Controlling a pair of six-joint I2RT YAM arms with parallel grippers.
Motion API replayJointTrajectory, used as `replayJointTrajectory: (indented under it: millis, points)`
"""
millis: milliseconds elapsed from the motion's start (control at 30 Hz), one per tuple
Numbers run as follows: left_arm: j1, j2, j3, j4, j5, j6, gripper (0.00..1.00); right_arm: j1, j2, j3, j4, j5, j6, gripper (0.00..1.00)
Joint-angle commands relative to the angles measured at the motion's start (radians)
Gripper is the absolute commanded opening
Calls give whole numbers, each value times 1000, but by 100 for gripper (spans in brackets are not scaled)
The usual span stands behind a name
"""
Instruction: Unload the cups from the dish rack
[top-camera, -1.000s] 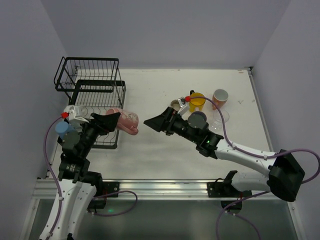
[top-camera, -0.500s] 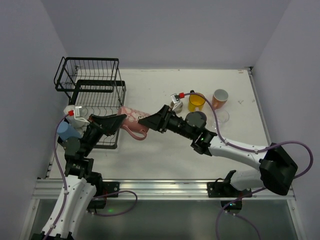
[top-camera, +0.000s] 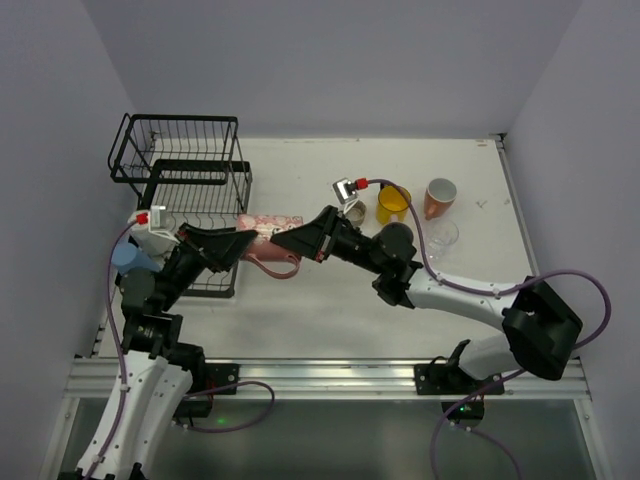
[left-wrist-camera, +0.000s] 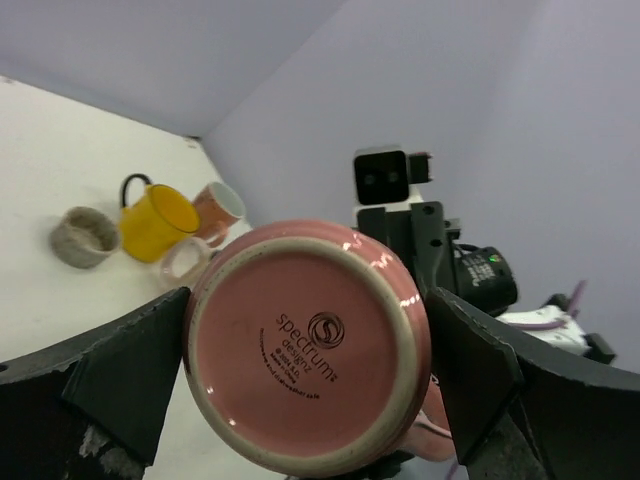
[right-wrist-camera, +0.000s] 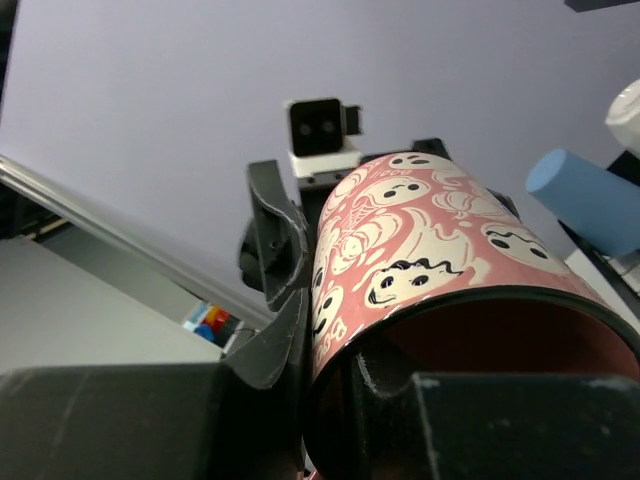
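Observation:
A pink mug (top-camera: 268, 230) with white ghost figures is held on its side above the table, just right of the black wire dish rack (top-camera: 180, 170). My right gripper (top-camera: 292, 240) is shut on its rim: in the right wrist view one finger sits inside the mug (right-wrist-camera: 430, 250) and the other outside its wall. My left gripper (top-camera: 240, 242) is open at the other end. Its fingers (left-wrist-camera: 130, 370) stand on either side of the mug's base (left-wrist-camera: 305, 340), with a gap on both sides.
At the back right of the table stand a yellow cup (top-camera: 392, 203), a salmon-orange cup (top-camera: 440, 196), a clear glass (top-camera: 440, 234) and a beige cup (top-camera: 352, 210). The rack's slotted lower tray (top-camera: 200, 215) lies just behind the left gripper.
The right gripper reached left to the mug's mouth and shut on the rim. The left gripper, which held the mug, has opened around its base.

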Motion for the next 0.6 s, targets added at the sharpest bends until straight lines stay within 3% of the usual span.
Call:
replayJointTrajectory:
  millis: [0,33,67,167,200,267,433,567]
  points:
    - [0,29,205,-241,-29,337,100,-17,-60,18,-87,70,-122,0]
    - [0,41,251,-305,-57,399,100,-22,-83,19,-154,73,-139,0]
    - [2,64,355,-476,-101,534,100,-25,-95,18,-187,77,-177,0]
    - [0,87,515,-713,-350,709,100,-43,-133,27,-325,84,-244,0]
    - [2,89,535,-747,-457,737,100,-52,-138,32,-354,81,-263,0]
    - [2,72,552,-802,-543,786,100,-63,-138,93,-515,88,-351,0]
    - [2,11,479,-879,-704,813,100,-97,26,470,-1103,195,-666,0]
    - [0,-17,436,-931,-795,796,100,-128,283,794,-1382,310,-893,0]
